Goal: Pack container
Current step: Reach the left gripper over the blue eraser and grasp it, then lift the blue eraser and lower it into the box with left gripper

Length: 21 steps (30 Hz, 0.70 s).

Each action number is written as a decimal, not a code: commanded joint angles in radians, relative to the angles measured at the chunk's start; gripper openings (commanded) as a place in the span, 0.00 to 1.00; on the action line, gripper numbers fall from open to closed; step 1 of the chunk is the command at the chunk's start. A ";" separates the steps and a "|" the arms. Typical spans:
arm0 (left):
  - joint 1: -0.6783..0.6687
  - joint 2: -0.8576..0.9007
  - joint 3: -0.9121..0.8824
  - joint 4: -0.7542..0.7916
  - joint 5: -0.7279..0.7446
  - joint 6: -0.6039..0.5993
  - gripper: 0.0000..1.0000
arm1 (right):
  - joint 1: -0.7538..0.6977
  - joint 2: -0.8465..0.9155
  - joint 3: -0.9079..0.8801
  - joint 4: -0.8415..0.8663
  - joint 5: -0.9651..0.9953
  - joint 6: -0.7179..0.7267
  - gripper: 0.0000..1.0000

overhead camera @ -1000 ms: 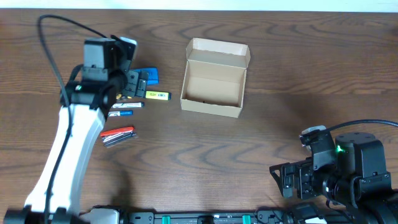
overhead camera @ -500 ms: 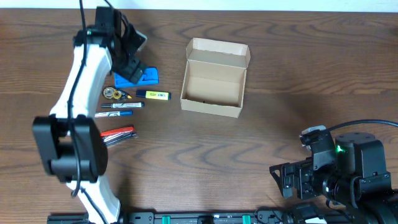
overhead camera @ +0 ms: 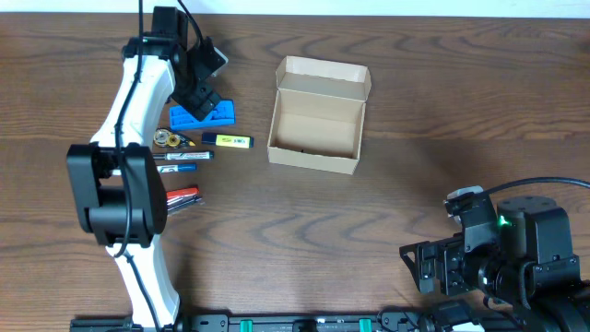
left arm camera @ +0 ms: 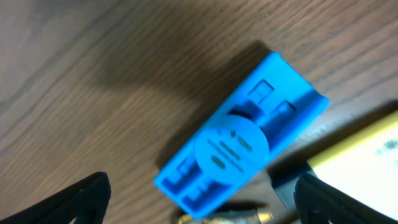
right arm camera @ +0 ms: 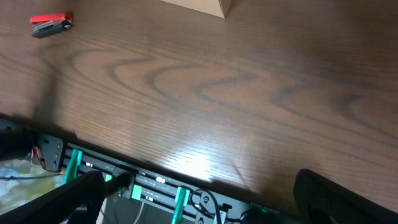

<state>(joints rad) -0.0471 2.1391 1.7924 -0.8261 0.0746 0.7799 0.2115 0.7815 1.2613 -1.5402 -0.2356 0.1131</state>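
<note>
Overhead view: the cardboard box (overhead camera: 316, 120) sits on the wooden table (overhead camera: 433, 101) near the far edge and a little right of the middle, with its top open and its flap lid standing up along the far side. To its left, and apart from it, lies a small cluster of things: a blue plastic block (overhead camera: 210, 113), a yellow marker (overhead camera: 230, 141), a small gold round piece (overhead camera: 166, 138), a black-and-white pen, a blue-and-white pen (overhead camera: 182, 158) and a red pen (overhead camera: 175, 195). The left arm reaches far forward, and the left claw (overhead camera: 196, 89) is over the blue block. In the left wrist view its fingers (left arm camera: 87, 194) are spread wide with nothing between them, and the block lies between and beyond the tips. The right claw (right arm camera: 208, 199) is raised at the near right corner, well apart from the box, with its fingers also spread wide and holding nothing.
</note>
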 commanded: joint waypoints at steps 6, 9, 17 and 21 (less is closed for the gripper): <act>0.003 0.089 0.019 0.004 0.004 0.036 0.95 | -0.008 0.002 0.012 0.000 -0.004 -0.014 0.99; 0.003 0.107 0.019 -0.011 0.003 0.055 0.95 | -0.008 0.002 0.012 0.000 -0.004 -0.014 0.99; 0.003 0.155 0.019 -0.014 0.000 0.074 0.95 | -0.008 0.002 0.012 0.000 -0.003 -0.014 0.99; 0.003 0.178 0.019 0.008 -0.005 0.073 0.95 | -0.008 0.002 0.012 0.000 -0.004 -0.014 0.99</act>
<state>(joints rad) -0.0471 2.2875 1.7924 -0.8230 0.0738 0.8391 0.2115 0.7815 1.2613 -1.5406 -0.2356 0.1127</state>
